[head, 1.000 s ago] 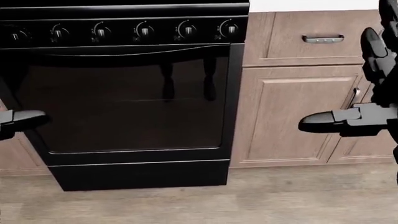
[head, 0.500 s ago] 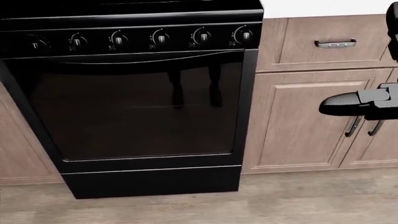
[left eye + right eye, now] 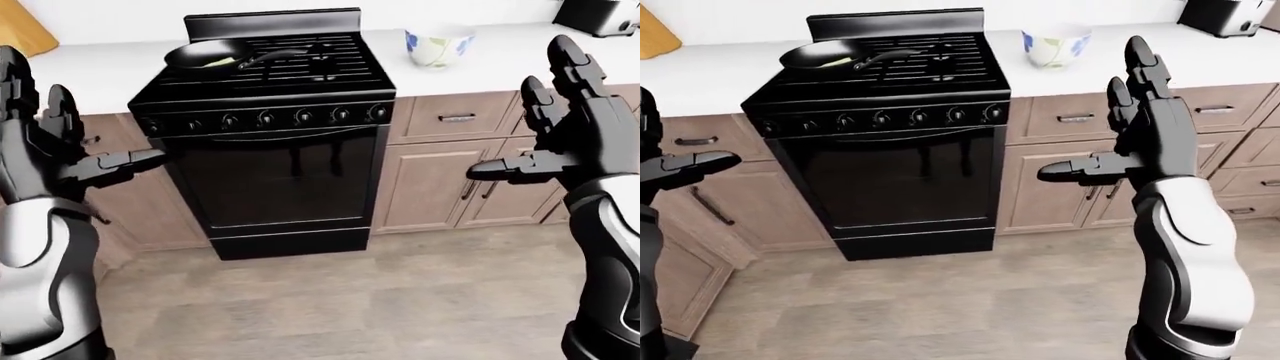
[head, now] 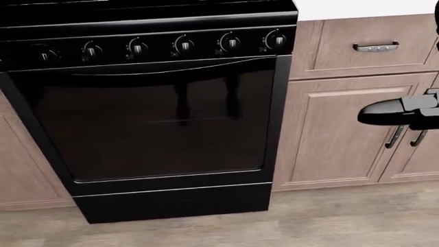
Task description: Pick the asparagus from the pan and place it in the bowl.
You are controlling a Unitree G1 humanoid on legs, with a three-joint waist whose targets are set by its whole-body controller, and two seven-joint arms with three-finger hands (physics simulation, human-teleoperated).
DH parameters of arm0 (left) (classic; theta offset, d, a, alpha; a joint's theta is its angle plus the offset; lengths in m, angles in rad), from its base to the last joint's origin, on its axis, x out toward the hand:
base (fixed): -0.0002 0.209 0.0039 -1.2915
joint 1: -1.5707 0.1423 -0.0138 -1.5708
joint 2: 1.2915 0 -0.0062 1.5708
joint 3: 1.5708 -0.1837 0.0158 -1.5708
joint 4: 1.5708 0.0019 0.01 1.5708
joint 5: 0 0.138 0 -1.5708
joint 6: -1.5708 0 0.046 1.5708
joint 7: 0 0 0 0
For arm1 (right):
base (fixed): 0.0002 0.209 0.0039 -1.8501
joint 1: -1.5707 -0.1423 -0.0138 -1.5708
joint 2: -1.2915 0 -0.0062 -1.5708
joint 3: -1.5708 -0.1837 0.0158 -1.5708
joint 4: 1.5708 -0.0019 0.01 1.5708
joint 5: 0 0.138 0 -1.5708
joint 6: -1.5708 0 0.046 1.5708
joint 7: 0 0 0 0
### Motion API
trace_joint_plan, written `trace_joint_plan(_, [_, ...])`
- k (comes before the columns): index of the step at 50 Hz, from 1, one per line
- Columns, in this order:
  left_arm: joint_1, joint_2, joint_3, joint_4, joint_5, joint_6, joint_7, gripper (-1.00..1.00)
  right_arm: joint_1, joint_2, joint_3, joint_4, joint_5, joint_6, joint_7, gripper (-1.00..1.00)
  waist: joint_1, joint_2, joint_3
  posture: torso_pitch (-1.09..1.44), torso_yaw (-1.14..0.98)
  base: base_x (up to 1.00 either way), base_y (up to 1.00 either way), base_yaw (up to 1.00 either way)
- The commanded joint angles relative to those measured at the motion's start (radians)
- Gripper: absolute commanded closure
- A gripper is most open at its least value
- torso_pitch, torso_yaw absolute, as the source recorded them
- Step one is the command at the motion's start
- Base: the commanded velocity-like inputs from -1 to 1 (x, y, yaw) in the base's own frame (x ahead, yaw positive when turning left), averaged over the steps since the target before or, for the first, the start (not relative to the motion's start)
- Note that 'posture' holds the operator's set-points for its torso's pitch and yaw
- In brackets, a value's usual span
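The head view has slid leftward across the black oven door (image 4: 164,118): the camera moved. Both the left hand (image 3: 55,150) and right hand (image 3: 1145,142) hang empty, fingers apart. The asparagus is discernible in the dark frying pan (image 3: 205,54) at the stovetop's top-left corner; the white flowered bowl (image 3: 437,45) sits on the counter's edge beside the stove. Judged step: approach; next, walk closer.

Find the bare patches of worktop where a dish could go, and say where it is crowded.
Bare white counter lies between the cutting board and the stove, and between the bowl and the toaster. The stove's burners are crowded by the pan.
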Motion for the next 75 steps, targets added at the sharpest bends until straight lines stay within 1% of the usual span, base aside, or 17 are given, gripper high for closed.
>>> trace_joint_plan(1, [-0.017,0.017,0.016,-0.021,0.002,-0.019,0.001,-1.0,-0.021,-0.008,-0.001,-0.024,0.003,-0.019,0.003,-1.0,0.002,0.022,-0.025,0.0,0.0,0.0,0.2,0.0])
trace_joint_plan(2, [-0.017,0.018,0.016,-0.021,0.003,-0.019,0.0,-1.0,-0.022,-0.008,-0.001,-0.025,0.004,-0.016,0.004,-1.0,0.006,0.066,-0.039,0.0,0.0,0.0,0.2,0.0])
trace_joint_plan(3, [-0.017,0.018,0.017,-0.021,0.002,-0.018,0.0,-1.0,-0.023,-0.009,-0.002,-0.025,0.005,-0.014,0.004,-1.0,0.012,0.008,-0.021,0.0,0.0,0.0,0.2,0.0])
trace_joint_plan(11, [-0.015,0.022,0.023,-0.041,0.002,-0.006,0.004,-1.0,-0.023,-0.01,-0.007,-0.034,0.011,-0.007,0.003,-1.0,0.009,-0.051,-0.015,0.0,0.0,0.0,0.2,0.0])
trace_joint_plan(15, [-0.013,0.024,0.028,-0.061,0.002,0.002,0.005,-1.0,-0.025,-0.01,-0.004,-0.041,0.015,-0.003,0.005,-1.0,0.009,-0.135,-0.029,0.0,0.0,0.0,0.16,0.0])
trace_joint_plan(16, [-0.013,0.024,0.028,-0.06,0.002,0.001,0.004,-1.0,-0.027,-0.011,-0.004,-0.041,0.016,-0.001,0.005,-1.0,0.0,-0.086,-0.019,0.0,0.0,0.01,0.15,0.0])
trace_joint_plan(24, [-0.014,0.025,0.031,-0.063,0.001,0.003,0.005,-1.0,-0.027,-0.015,-0.005,-0.041,0.014,-0.003,0.01,-1.0,0.008,-0.049,-0.009,0.0,0.0,0.01,0.15,0.0])
trace_joint_plan(27, [-0.014,0.026,0.03,-0.064,0.004,0.002,0.005,-1.0,-0.03,-0.016,-0.004,-0.041,0.014,-0.001,0.011,-1.0,0.003,0.035,-0.024,0.0,0.0,0.04,0.14,0.0])
trace_joint_plan(37, [-0.017,0.028,0.032,-0.068,0.005,0.007,0.008,-1.0,-0.029,-0.017,-0.003,-0.043,0.01,-0.001,0.017,-1.0,0.009,-0.052,-0.01,0.0,0.0,0.04,0.14,0.0])
trace_joint_plan(41, [-0.017,0.028,0.03,-0.07,0.004,0.008,0.007,-1.0,-0.029,-0.017,-0.003,-0.042,0.006,-0.003,0.019,-1.0,0.012,-0.138,-0.025,0.0,0.0,0.07,0.12,0.0])
trace_joint_plan(42, [-0.018,0.029,0.031,-0.07,0.003,0.01,0.008,-1.0,-0.029,-0.018,-0.003,-0.042,0.006,-0.003,0.019,-1.0,0.002,-0.088,-0.011,0.0,0.0,0.09,0.1,0.0])
trace_joint_plan(50, [-0.014,0.027,0.031,-0.073,0.004,0.009,0.007,-1.0,-0.025,-0.017,-0.006,-0.042,0.005,-0.006,0.02,-1.0,0.008,-0.045,-0.002,0.0,0.0,0.09,0.1,0.0])
trace_joint_plan(53, [-0.014,0.026,0.032,-0.073,0.003,0.009,0.005,-1.0,-0.023,-0.017,-0.006,-0.04,0.003,-0.012,0.022,-1.0,0.003,0.046,-0.022,0.0,0.0,0.09,0.09,0.0])
trace_joint_plan(62, [-0.013,0.028,0.035,-0.075,0.003,0.011,0.006,-1.0,-0.022,-0.015,-0.004,-0.038,-0.002,-0.016,0.026,-1.0,0.014,-0.044,-0.003,0.0,0.0,0.1,0.09,0.0])
trace_joint_plan(66, [-0.013,0.029,0.036,-0.078,0.002,0.012,0.006,-1.0,-0.021,-0.015,-0.006,-0.042,-0.002,-0.013,0.027,-1.0,0.016,-0.139,-0.025,0.0,0.0,0.1,0.1,0.0])
trace_joint_plan(67, [-0.013,0.029,0.036,-0.078,0.002,0.012,0.006,-1.0,-0.021,-0.014,-0.005,-0.042,-0.003,-0.013,0.027,-1.0,0.006,-0.089,-0.012,0.0,0.0,0.11,0.09,0.0])
trace_joint_plan(75, [-0.014,0.032,0.039,-0.082,-0.001,0.016,0.007,-1.0,-0.026,-0.015,-0.005,-0.043,-0.002,-0.008,0.026,-1.0,0.008,-0.047,-0.002,0.0,0.0,0.1,0.09,0.0])
